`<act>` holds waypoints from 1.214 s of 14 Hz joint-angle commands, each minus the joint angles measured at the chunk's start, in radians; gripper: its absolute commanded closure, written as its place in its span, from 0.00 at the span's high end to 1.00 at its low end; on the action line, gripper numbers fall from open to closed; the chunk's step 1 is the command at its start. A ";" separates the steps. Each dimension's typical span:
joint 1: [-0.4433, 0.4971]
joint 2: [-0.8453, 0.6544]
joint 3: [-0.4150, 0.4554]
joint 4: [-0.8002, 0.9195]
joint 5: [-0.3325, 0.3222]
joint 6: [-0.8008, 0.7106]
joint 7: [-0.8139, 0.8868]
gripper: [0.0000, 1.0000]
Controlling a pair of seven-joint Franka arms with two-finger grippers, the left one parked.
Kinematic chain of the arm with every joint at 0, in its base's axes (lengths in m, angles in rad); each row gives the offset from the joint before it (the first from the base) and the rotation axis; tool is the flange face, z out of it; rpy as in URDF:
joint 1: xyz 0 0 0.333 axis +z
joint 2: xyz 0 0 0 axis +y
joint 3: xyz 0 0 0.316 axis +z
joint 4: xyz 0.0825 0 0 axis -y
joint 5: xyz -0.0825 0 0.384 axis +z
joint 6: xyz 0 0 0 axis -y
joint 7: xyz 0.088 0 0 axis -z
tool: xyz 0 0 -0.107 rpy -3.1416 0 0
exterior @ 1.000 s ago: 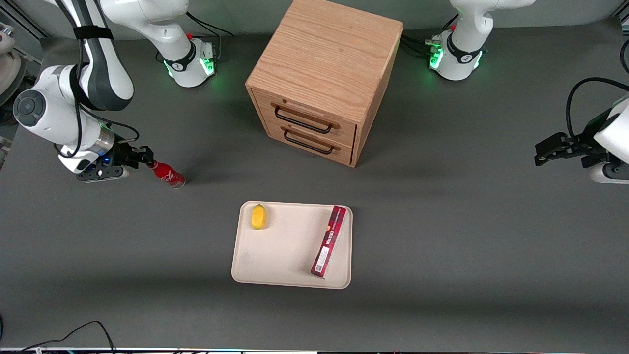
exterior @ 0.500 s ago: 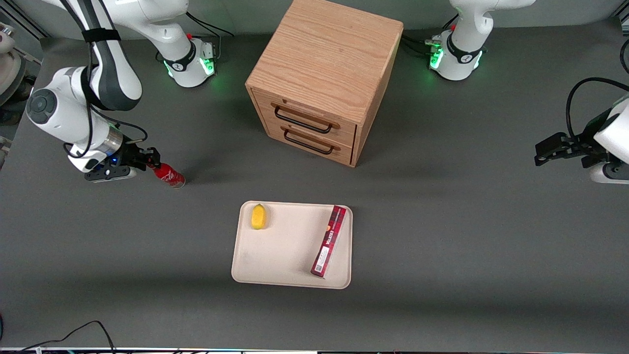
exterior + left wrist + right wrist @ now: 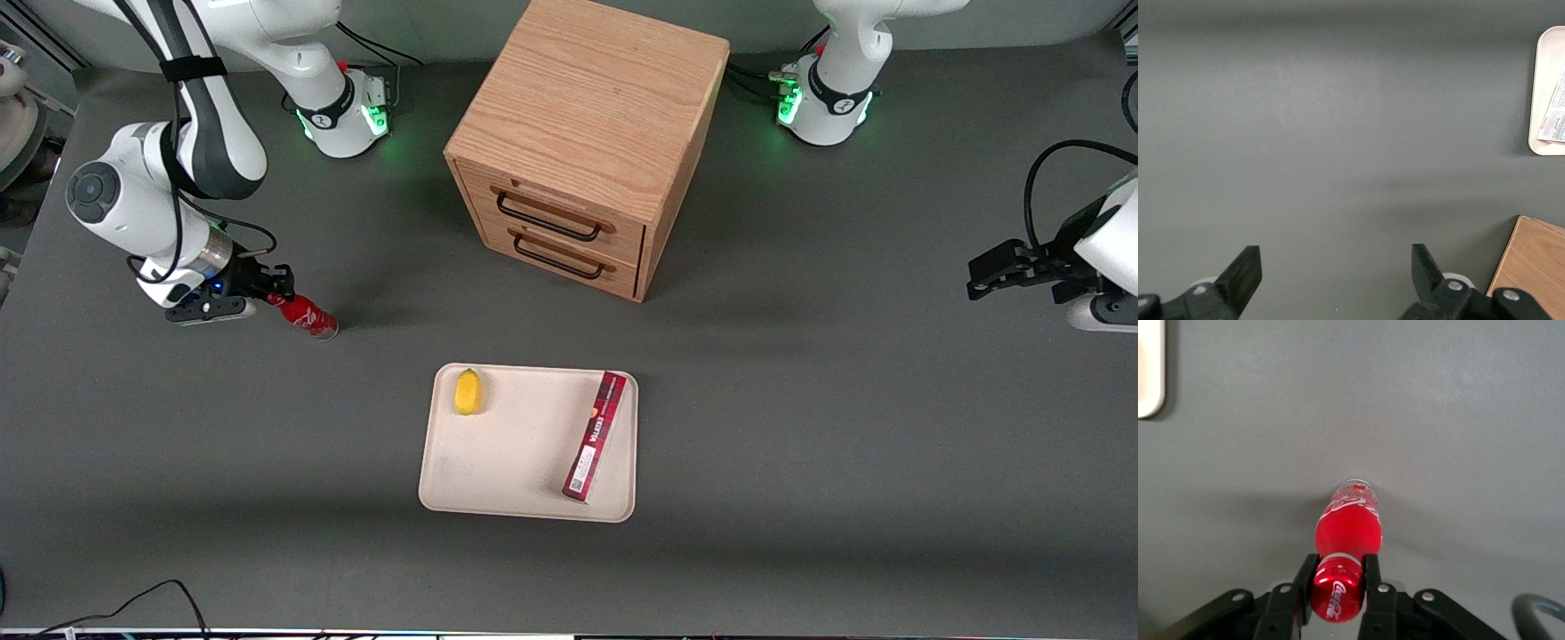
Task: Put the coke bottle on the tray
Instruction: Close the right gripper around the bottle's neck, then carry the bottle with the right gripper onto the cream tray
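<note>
The coke bottle [image 3: 307,318] is small, glossy red, with a red cap and a silvery base. It stands on the grey table toward the working arm's end, farther from the front camera than the tray. My gripper [image 3: 279,298] is shut on its cap. In the right wrist view the two black fingers [image 3: 1371,577] press the cap of the bottle [image 3: 1348,527] from both sides, and its base touches the table. The cream tray [image 3: 524,471] lies flat near the table's middle; one corner shows in the right wrist view [image 3: 1150,367].
On the tray lie a yellow lemon [image 3: 468,392] and a long dark-red box [image 3: 595,436]. A wooden drawer cabinet [image 3: 587,133] with two black handles stands farther from the front camera than the tray. A cable [image 3: 151,596] lies at the table's near edge.
The arm's wrist has shifted a little toward the cabinet, and the gripper has come closer over the bottle's cap. The bottle's base stays in the same spot.
</note>
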 commanded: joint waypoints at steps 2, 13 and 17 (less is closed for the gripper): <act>0.022 0.073 0.109 0.308 0.015 -0.184 0.170 0.00; 0.215 0.771 0.096 1.293 0.014 -0.415 0.476 0.00; 0.245 0.860 0.088 1.302 0.016 -0.267 0.513 0.00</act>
